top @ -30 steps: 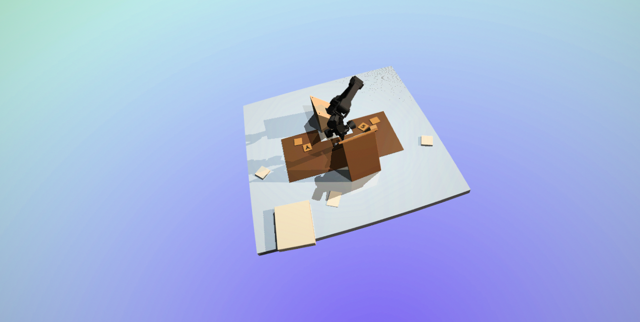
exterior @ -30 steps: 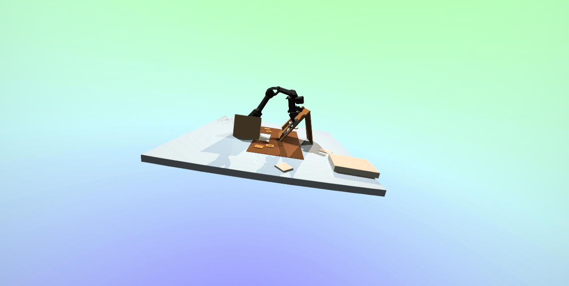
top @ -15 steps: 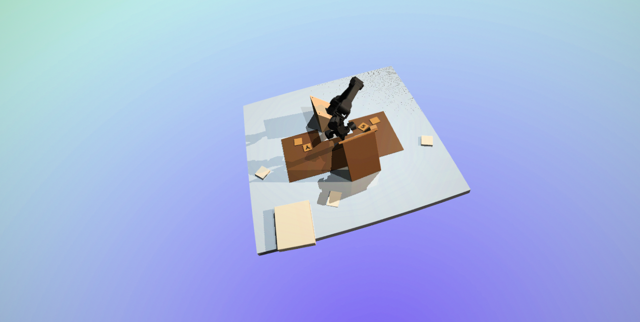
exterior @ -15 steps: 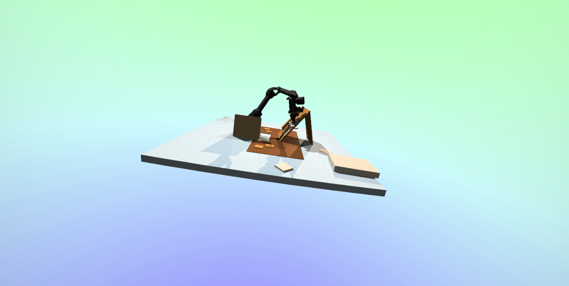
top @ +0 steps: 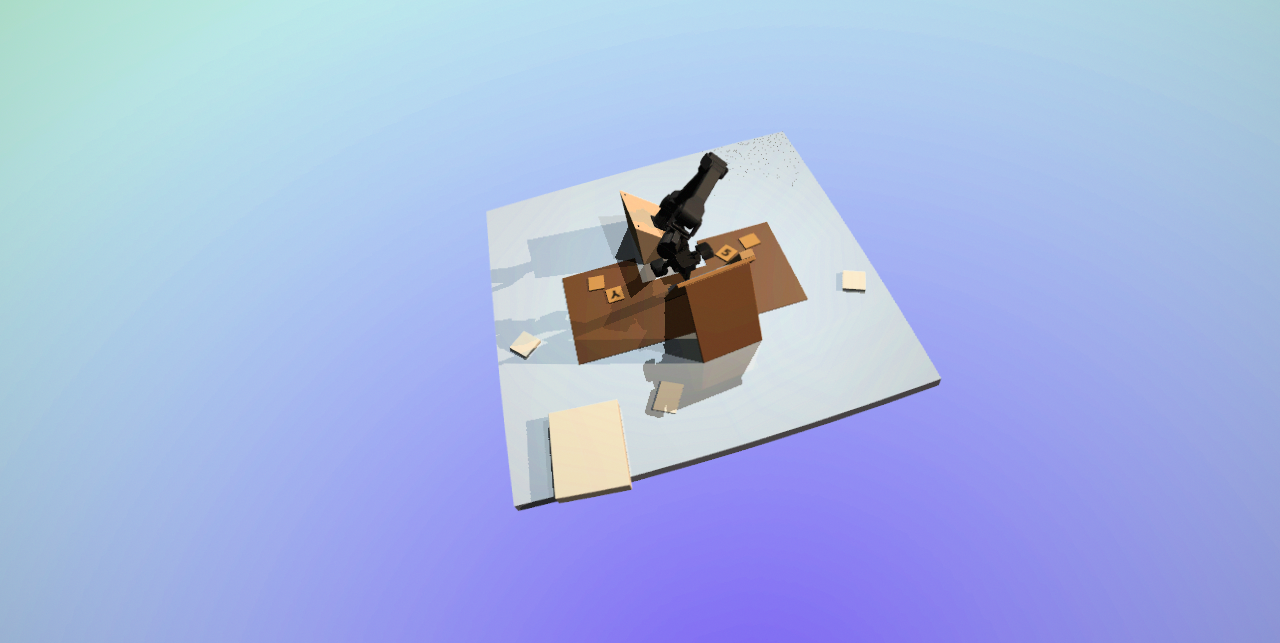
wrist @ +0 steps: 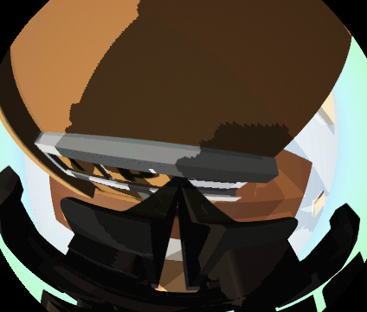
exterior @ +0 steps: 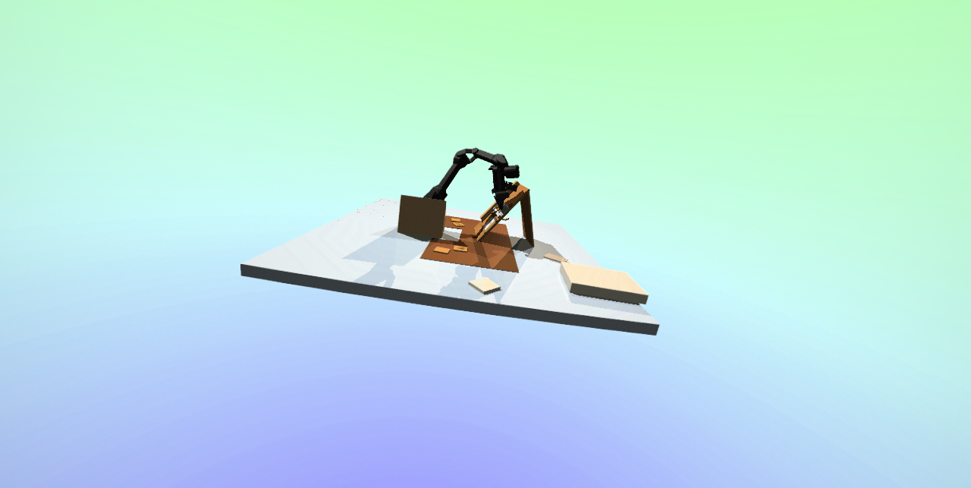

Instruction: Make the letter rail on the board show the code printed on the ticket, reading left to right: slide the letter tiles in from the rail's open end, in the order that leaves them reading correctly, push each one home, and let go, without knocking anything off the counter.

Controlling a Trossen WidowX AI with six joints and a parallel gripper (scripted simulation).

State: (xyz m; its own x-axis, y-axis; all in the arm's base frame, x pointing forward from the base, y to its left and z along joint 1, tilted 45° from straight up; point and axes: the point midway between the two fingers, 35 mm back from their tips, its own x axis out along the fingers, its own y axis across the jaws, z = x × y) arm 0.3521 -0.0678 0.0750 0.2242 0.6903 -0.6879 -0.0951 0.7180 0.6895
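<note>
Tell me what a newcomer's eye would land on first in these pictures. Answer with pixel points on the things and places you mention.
Probably the black arm (top: 684, 214) (exterior: 468, 155), arched over the middle of the pale counter (top: 859, 343) (exterior: 305, 260), its gripper (wrist: 179, 183) down at the sloping face of the brown board (top: 726, 312) (exterior: 527, 216) (wrist: 157, 87). Next, likely, the thick cream block (top: 590, 451) (exterior: 604, 282) at one corner of the counter, then the small orange tile marked Y (top: 614, 294) (exterior: 460, 248) on the flat brown mat (top: 617, 334) (exterior: 491, 263).

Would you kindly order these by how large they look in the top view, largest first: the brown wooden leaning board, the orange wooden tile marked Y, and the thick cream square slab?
1. Thick cream square slab
2. Brown wooden leaning board
3. Orange wooden tile marked Y
</note>
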